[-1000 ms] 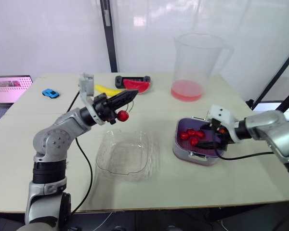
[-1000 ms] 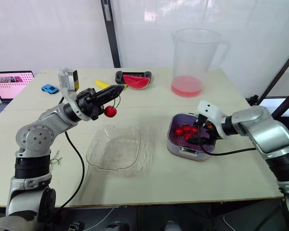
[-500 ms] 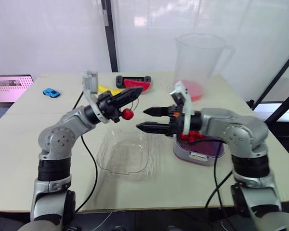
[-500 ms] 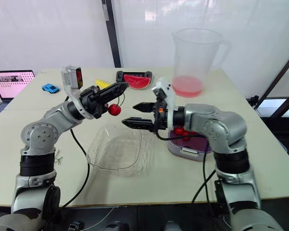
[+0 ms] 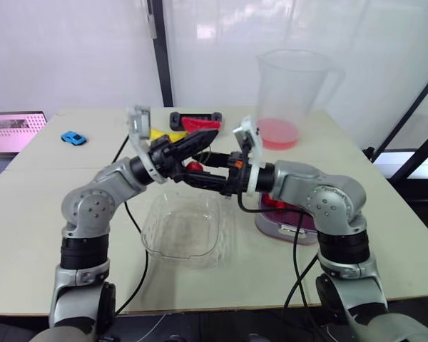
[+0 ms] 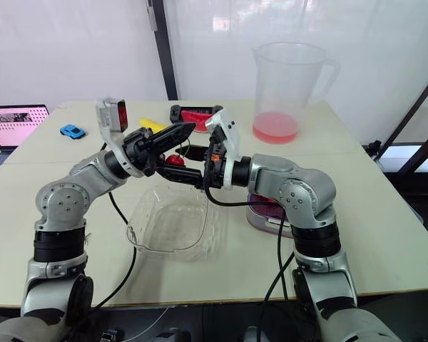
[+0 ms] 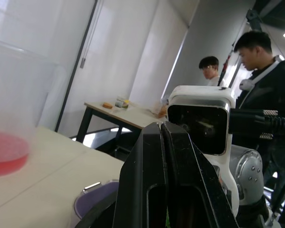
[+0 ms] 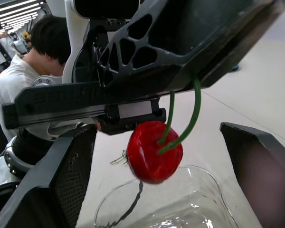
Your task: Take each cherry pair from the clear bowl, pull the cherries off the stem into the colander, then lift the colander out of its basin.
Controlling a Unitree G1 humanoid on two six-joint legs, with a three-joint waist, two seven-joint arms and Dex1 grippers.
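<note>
A pale table (image 5: 28, 214) is set before white translucent wall panels, and the work on it is judged to be well advanced. The clear bowl (image 5: 151, 235) is seen to be empty, while several red cherries (image 5: 269, 203) are gathered in the colander (image 5: 279, 212). The colander is seated in its purple basin (image 5: 308, 235) on the robot's right and is partly hidden by the right arm. One cherry (image 8: 152, 152) is held in the air above the bowl's far edge. Its green stem (image 8: 192, 118) is pinched between the pressed-together fingers of the left gripper (image 5: 200, 140), and the fruit hangs just below them. The right gripper (image 5: 194, 172) is placed at it with fingers spread, one on either side of the cherry, not closed on it. By this reckoning, this cherry is yet to be pulled off into the colander, and the colander is yet to be lifted out of the basin. Farther back, a tall clear pitcher (image 5: 292, 92) is partly filled with pink liquid (image 5: 278, 134).
</note>
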